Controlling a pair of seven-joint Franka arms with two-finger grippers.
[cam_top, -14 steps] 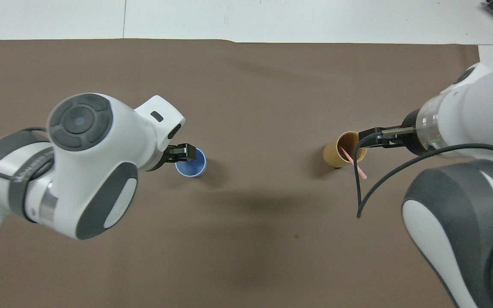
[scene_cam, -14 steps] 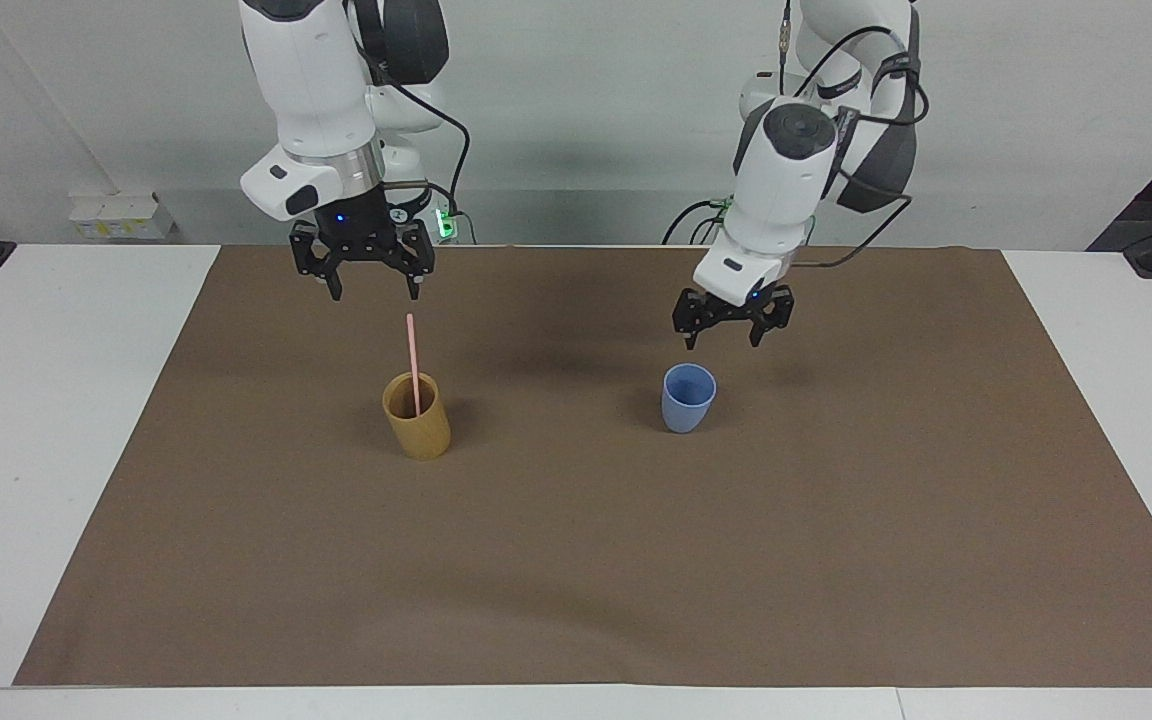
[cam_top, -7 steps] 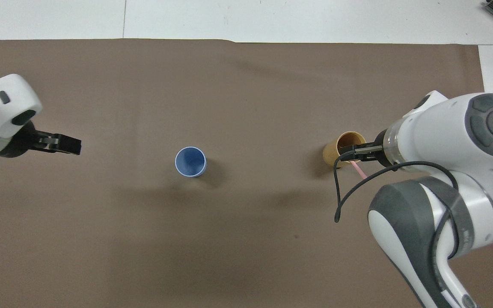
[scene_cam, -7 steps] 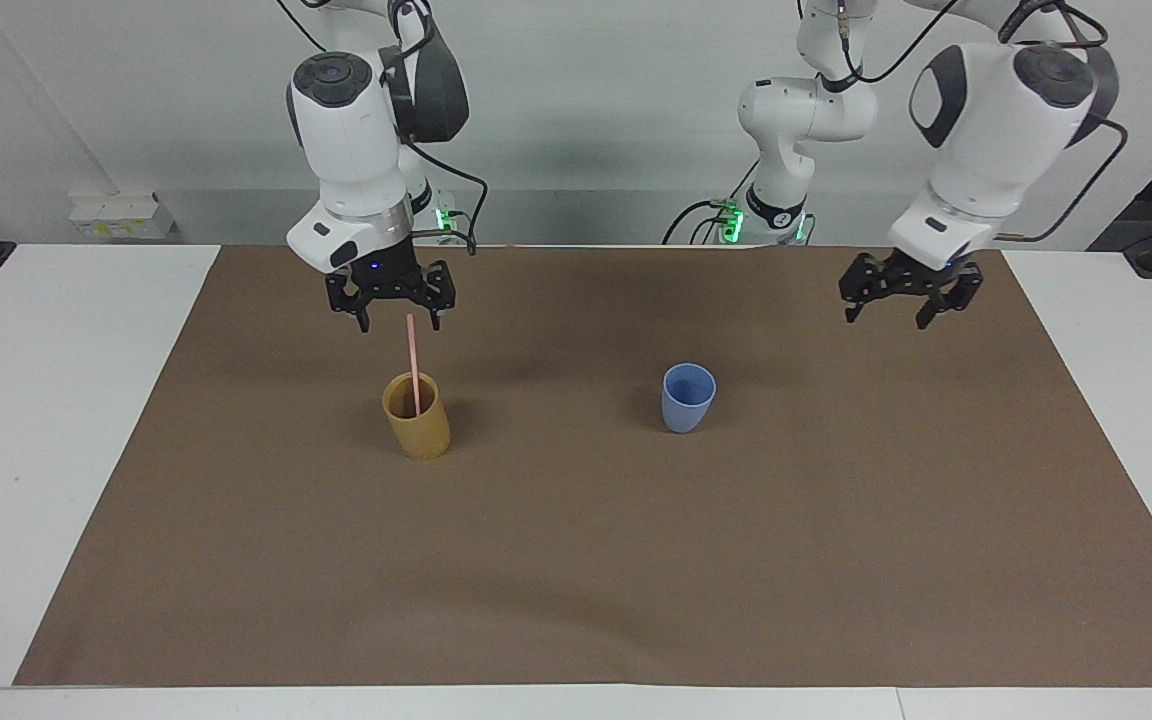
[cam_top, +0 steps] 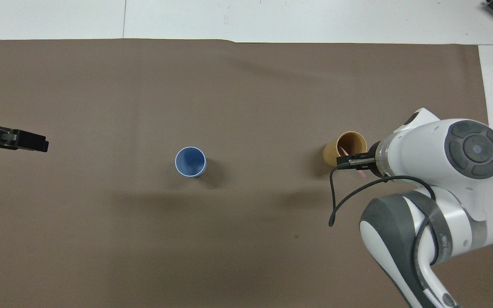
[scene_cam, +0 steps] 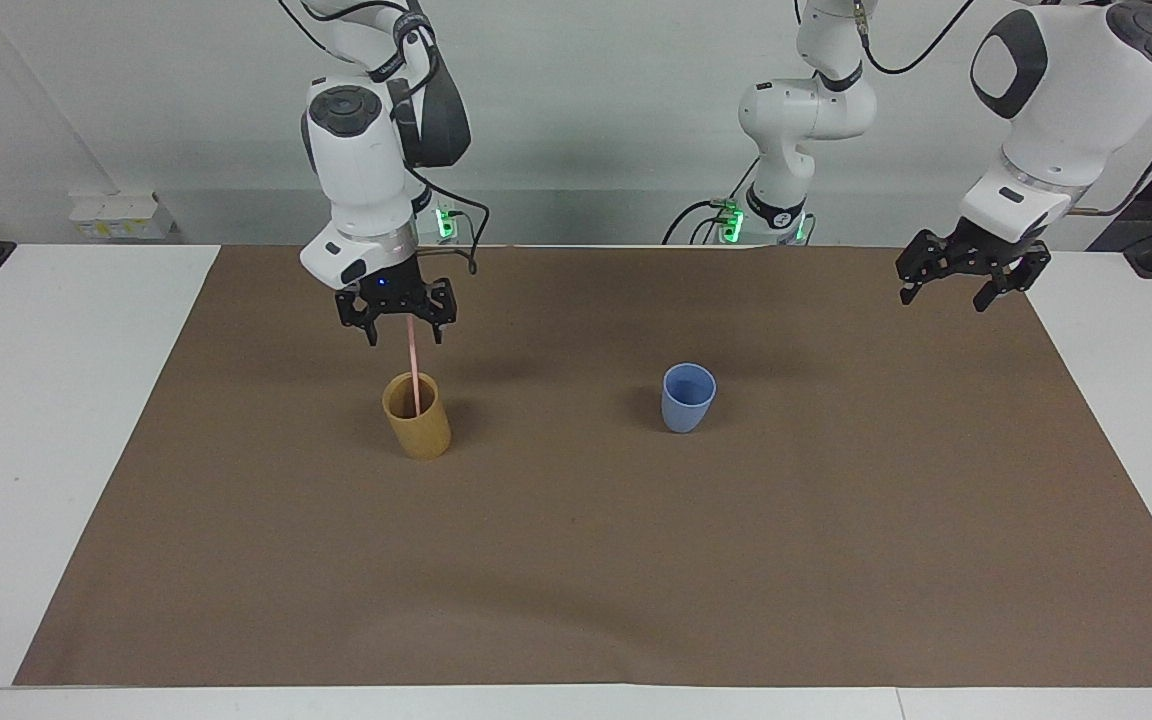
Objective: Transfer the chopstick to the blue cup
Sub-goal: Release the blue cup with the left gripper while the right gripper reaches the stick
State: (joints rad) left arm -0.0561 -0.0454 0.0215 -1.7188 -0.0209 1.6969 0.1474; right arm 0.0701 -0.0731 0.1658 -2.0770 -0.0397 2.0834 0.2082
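Two white Franka arms, dark grey at the joints

Each has glossy white shells, round grey joint caps and a black skeletal two-finger gripper (a small blue light glows above it), with loose black cables looping along the links; green lights glow at the bases.

White table (scene_cam: 56, 400); brown mat (scene_cam: 586, 560) w/ tan cup (scene_cam: 418, 418), blue cup (scene_cam: 687, 398).

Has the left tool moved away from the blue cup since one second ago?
Yes. The left tool has left the blue cup and hangs over the mat's edge at the left arm's end.
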